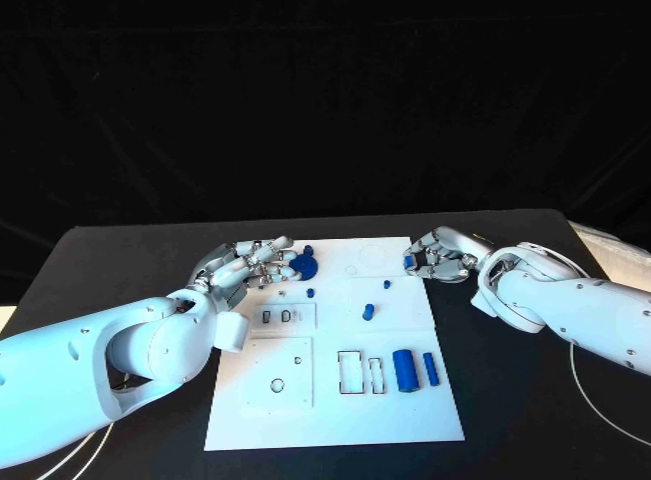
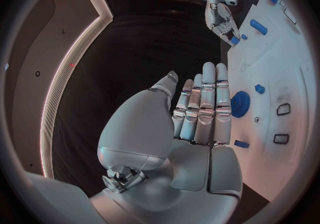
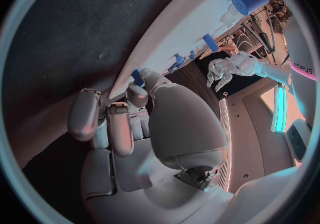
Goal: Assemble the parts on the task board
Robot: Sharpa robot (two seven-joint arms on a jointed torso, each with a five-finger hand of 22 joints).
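**Task board with blue parts, both hands at its far edge**

Task board lying white and flat in the middle of the black table. Blue gear seated near the far left corner, just beside the left hand. Left hand hovering with fingers straight and side by side, holding nothing. Right hand curled at the far right edge, pinching a small blue part between thumb and fingertip. Small blue pegs standing mid-board; blue cylinder and slimmer blue bar lying near the right edge beside empty slots.

Likely step: carrying the pinched part to its seat. Best done by keeping the pinch firm, aligning squarely above the matching hole before lowering, pressing straight down without tilt, and keeping the left hand away from the gear.
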